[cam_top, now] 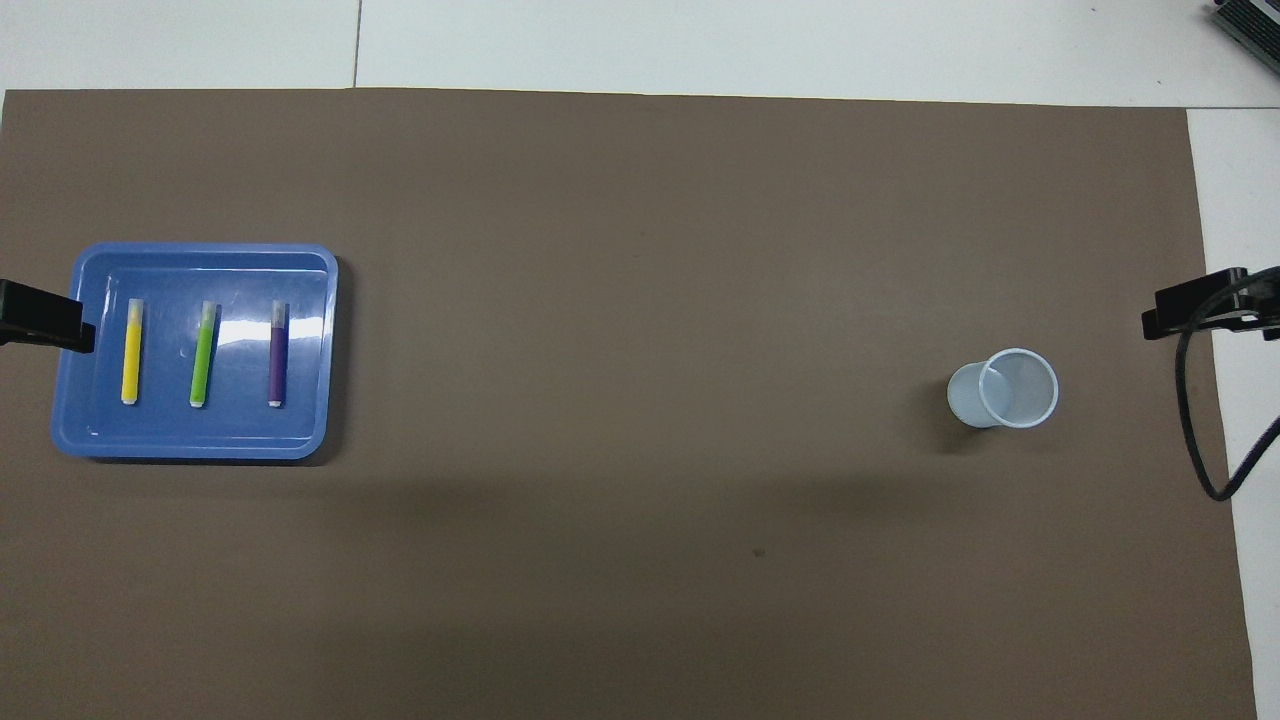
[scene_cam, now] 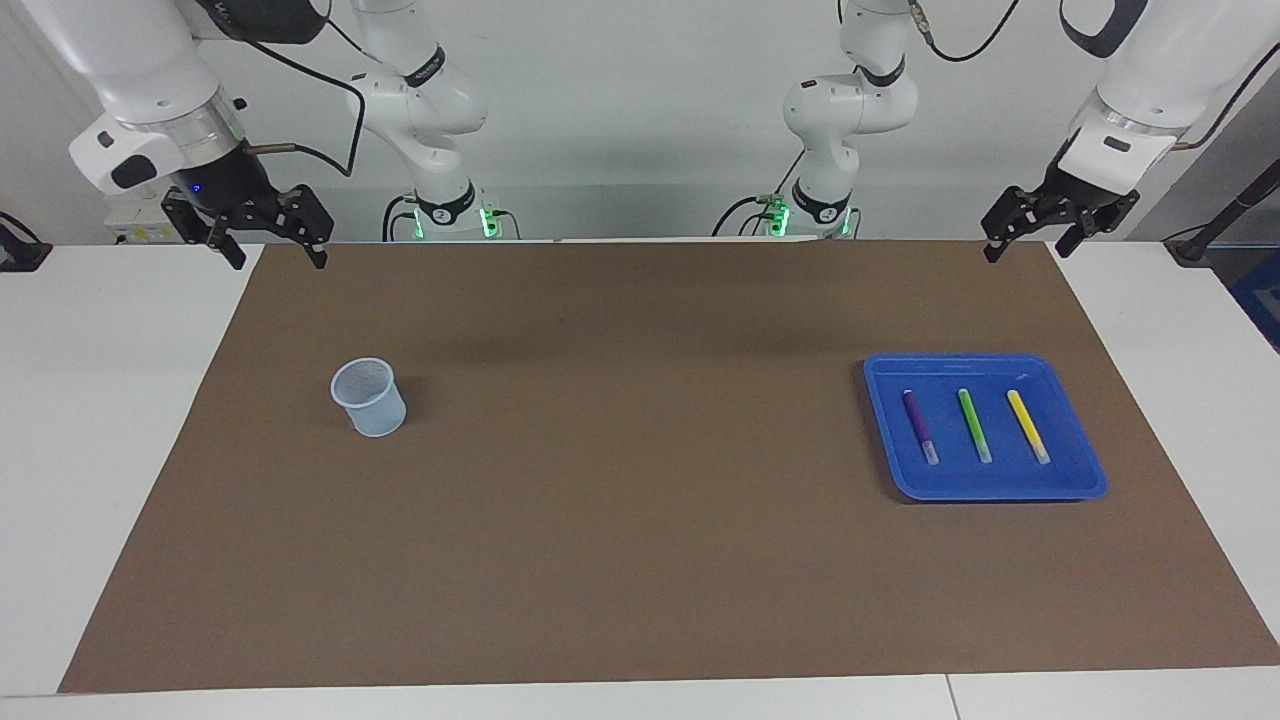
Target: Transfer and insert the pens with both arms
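While both arms wait raised at the robots' edge of the brown mat (scene_cam: pixel 640 520), the facing view shows the left gripper (scene_cam: pixel 1030 232) hanging over the mat's corner at the left arm's end of the surface, fingers spread and holding nothing. The right gripper (scene_cam: pixel 272 243) hangs over the corner at the right arm's end, likewise spread and bare. A blue tray (scene_cam: pixel 985 487) lies toward the left arm's end, holding the purple pen (scene_cam: pixel 920 425), green pen (scene_cam: pixel 974 424) and yellow pen (scene_cam: pixel 1028 425) side by side and apart, pale ends pointing away from the robots. A pale cup (scene_cam: pixel 370 398) stands upright toward the right arm's end.

From overhead, the tray (cam_top: pixel 190 445) carries the yellow pen (cam_top: pixel 131 352), green pen (cam_top: pixel 204 355) and purple pen (cam_top: pixel 278 355); the cup (cam_top: pixel 1005 390) stands well apart from it, mouth up.
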Tool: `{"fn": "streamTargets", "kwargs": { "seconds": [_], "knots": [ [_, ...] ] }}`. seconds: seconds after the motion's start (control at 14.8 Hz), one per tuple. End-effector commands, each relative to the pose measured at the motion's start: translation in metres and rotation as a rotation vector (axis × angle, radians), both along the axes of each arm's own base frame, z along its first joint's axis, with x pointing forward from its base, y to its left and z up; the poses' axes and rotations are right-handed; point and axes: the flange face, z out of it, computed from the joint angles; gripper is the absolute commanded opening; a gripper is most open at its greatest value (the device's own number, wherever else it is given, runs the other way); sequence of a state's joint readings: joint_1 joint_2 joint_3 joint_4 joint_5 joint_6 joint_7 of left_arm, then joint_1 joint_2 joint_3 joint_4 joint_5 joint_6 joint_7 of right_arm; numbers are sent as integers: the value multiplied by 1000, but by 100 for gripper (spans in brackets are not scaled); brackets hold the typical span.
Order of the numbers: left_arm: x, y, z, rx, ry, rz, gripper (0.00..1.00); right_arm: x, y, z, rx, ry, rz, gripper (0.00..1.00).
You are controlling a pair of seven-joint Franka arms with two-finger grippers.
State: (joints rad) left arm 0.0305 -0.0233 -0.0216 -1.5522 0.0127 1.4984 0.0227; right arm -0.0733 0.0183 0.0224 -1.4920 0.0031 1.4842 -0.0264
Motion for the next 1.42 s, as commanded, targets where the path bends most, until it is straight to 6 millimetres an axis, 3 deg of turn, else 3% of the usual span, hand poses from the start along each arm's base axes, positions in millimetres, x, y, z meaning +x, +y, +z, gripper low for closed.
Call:
{"fn": "streamTargets", "kwargs": {
  "seconds": [0.0,1.35],
  "knots": [
    [-5,-1,4,-4,-9,-11,100,-2,0,0,-14,5,-10,100],
    [-8,1,-2,-2,-20,2,100,-2,-3,0,-14,1,-16,100]
  ]
}}
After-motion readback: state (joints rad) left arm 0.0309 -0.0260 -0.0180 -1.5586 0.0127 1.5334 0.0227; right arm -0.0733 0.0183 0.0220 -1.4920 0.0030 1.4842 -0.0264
